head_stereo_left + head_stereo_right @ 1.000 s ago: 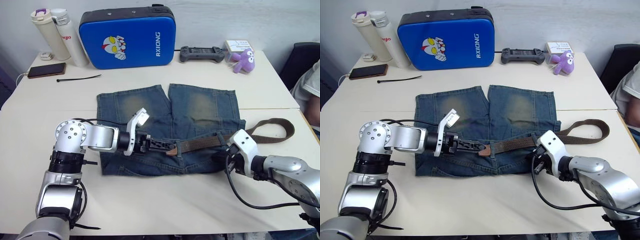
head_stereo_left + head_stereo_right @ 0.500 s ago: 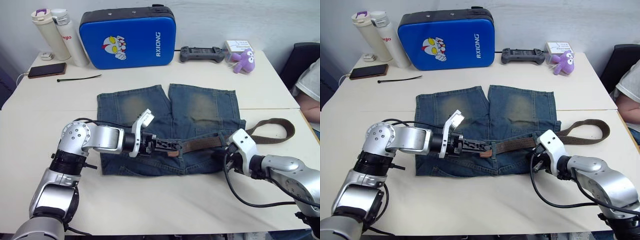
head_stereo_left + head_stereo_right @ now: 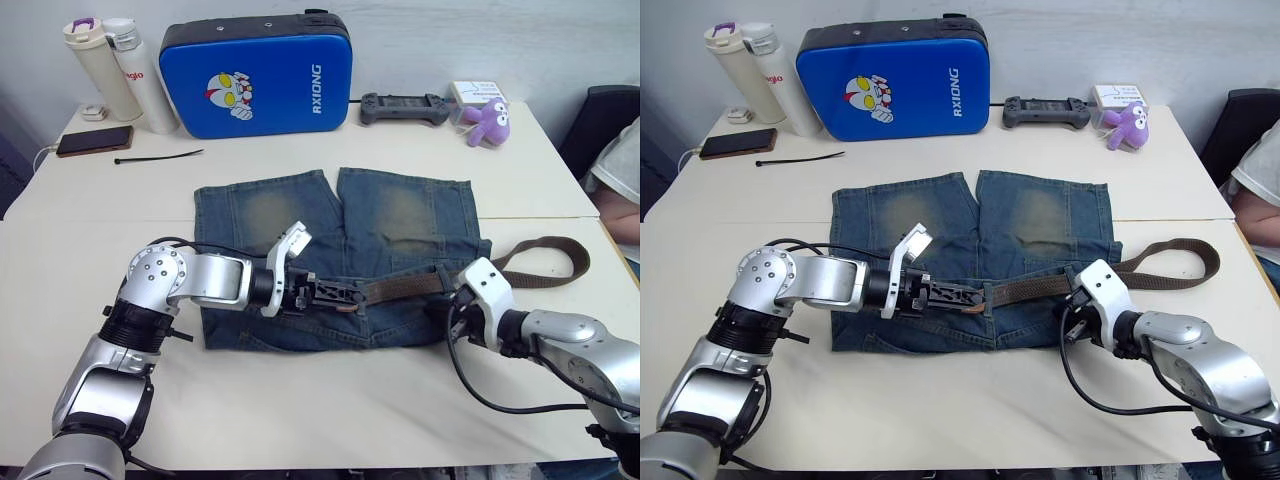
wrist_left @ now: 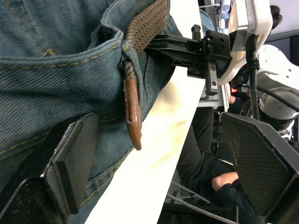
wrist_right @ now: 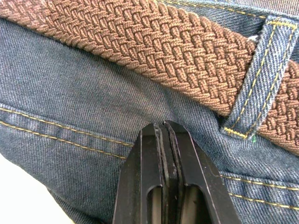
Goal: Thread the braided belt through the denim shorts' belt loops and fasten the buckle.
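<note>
- Lying along the waistband of the shorts [image 3: 340,240], the belt [image 3: 420,284] points its tan tip [image 4: 133,114] toward the left gripper [image 4: 154,172].
- Left gripper open, empty, nearer; right gripper [image 5: 170,140] closed, empty.

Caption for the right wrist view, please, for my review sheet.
Right gripper, fingers shut, pressed on the denim shorts just below the braided belt threaded under a belt loop.

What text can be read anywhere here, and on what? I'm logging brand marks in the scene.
"RXIONG": white letters running up the blue case, beside its cartoon figure.
Red lettering on one white bottle: partly hidden, too small to read whole.
Box behind the purple toy: print too small to read.
Shorts, belt, phone: no text visible.
</note>
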{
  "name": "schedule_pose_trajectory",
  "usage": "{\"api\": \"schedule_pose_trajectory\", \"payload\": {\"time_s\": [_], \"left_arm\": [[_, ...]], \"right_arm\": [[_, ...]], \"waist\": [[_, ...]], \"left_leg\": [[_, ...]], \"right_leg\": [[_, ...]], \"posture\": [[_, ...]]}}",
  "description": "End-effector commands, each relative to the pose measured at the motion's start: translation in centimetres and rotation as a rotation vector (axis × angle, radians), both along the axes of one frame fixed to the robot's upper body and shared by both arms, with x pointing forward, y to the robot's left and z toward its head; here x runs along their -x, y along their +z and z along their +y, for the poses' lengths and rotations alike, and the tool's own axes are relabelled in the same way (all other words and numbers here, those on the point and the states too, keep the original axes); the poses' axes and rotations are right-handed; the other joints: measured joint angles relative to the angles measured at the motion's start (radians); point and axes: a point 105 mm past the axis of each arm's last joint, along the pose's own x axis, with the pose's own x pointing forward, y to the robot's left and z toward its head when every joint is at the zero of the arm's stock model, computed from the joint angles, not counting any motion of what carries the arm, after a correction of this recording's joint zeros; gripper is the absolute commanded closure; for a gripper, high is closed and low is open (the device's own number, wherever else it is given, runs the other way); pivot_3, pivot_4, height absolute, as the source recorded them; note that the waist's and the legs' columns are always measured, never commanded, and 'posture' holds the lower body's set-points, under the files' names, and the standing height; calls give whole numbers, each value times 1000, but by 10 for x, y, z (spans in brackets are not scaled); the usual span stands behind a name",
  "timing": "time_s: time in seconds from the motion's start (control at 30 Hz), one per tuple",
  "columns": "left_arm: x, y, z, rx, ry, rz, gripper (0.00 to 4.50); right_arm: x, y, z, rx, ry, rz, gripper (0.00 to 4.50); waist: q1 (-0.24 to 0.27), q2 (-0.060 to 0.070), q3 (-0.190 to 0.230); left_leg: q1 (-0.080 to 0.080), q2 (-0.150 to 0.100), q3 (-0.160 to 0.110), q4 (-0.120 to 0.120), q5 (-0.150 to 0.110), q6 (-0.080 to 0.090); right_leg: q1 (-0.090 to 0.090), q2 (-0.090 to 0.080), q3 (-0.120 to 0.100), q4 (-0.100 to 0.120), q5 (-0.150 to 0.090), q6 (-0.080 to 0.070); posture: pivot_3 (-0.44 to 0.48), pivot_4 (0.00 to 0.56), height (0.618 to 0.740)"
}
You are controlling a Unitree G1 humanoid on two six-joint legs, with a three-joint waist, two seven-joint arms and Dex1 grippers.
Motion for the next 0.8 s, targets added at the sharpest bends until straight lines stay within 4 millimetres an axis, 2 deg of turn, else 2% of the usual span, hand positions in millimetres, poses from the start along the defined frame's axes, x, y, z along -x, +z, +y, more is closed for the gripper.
{"api": "schedule_pose_trajectory", "payload": {"time_s": [0.03,0.13,0.23,0.27,0.37,0.47,0.6,0.7,0.8], "left_arm": [[6,10,-6,39,-37,-24,1667],[6,8,-4,25,-35,-18,2733],[4,6,-3,17,-23,-14,4118],[4,6,-3,14,-22,-15,4445],[3,9,1,2,-11,-33,4445],[0,22,14,-6,-1,-81,4445],[-4,30,41,-51,40,-108,4445],[-3,32,54,-74,55,-109,4445],[0,31,75,-107,88,-95,4445]], "right_arm": [[-1,-2,-3,13,-15,-4,4500],[-1,-2,-3,13,-17,-3,4500],[-2,-2,-3,11,-21,-2,4500],[-2,-2,-4,10,-23,-2,4500],[-2,-3,-5,14,-30,-3,4500],[-5,-5,-12,35,-70,-2,4500],[-9,-10,-21,56,-121,16,4500],[-10,-12,-25,64,-142,33,4500],[-12,-17,-30,79,-158,58,4500]], "waist": [[0,0,0],[-1,0,0],[0,0,0],[0,0,0],[-1,0,0],[-3,0,0],[-4,0,0],[-3,0,0],[-4,0,0]], "left_leg": [[0,0,0,0,0,0],[0,0,0,0,0,0],[0,0,0,0,0,0],[0,0,0,0,0,0],[0,0,0,0,0,0],[0,0,0,0,0,0],[1,0,0,0,0,0],[1,0,0,0,0,0],[1,0,0,0,0,0]], "right_leg": [[0,0,0,0,0,0],[0,0,0,0,0,0],[0,0,0,0,0,0],[0,0,0,0,0,0],[0,0,0,0,0,0],[0,0,0,1,0,0],[0,0,1,1,0,0],[0,0,1,1,0,0],[1,0,1,1,0,0]], "posture": [[0,150,739],[0,150,739],[0,150,739],[0,150,739],[0,150,739],[0,150,739],[0,150,739],[0,150,739],[0,150,739]]}}
